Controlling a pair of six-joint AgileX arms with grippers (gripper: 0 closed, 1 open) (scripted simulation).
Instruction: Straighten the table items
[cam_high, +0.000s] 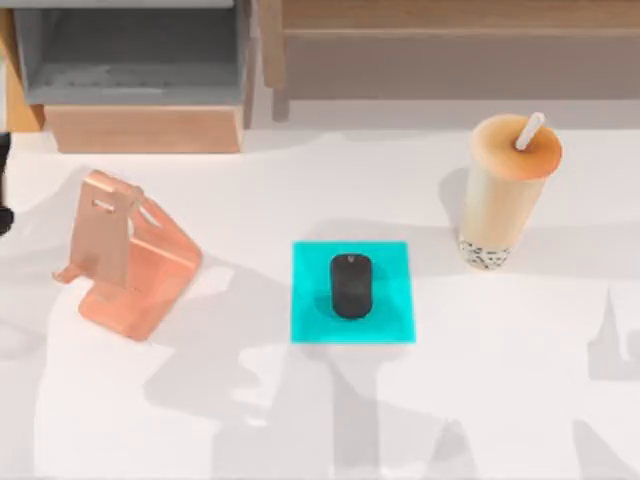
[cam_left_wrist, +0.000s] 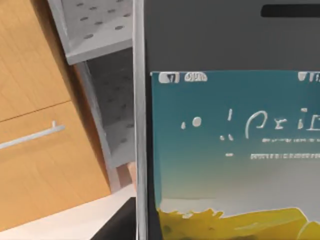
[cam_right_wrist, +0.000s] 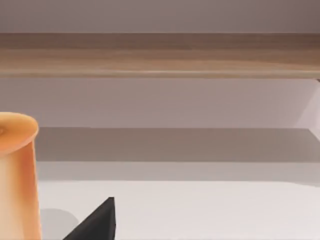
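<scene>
Item: smartphone (cam_left_wrist: 230, 140), close before the left wrist camera, apparently carried by the left end effector; finger state cannot be told. Rose-pink phone stand (cam_high: 125, 255) empty at bench (cam_high: 300, 420) left. Mouse (cam_high: 351, 285) seated on cyan pad (cam_high: 390, 315), centre. Bubble-tea cup (cam_high: 505, 190) upright, right. Step judged: phone placement; next calls for lowering it onto the stand. White bench; wooden and grey shelving (cam_high: 140, 70) behind.

A matt finish is shown by the small black oval mouse (cam_high: 351, 285); a smooth metallic sheen by the rose-pink angled stand (cam_high: 128, 255); wood grain by the shelving (cam_high: 150, 128).
</scene>
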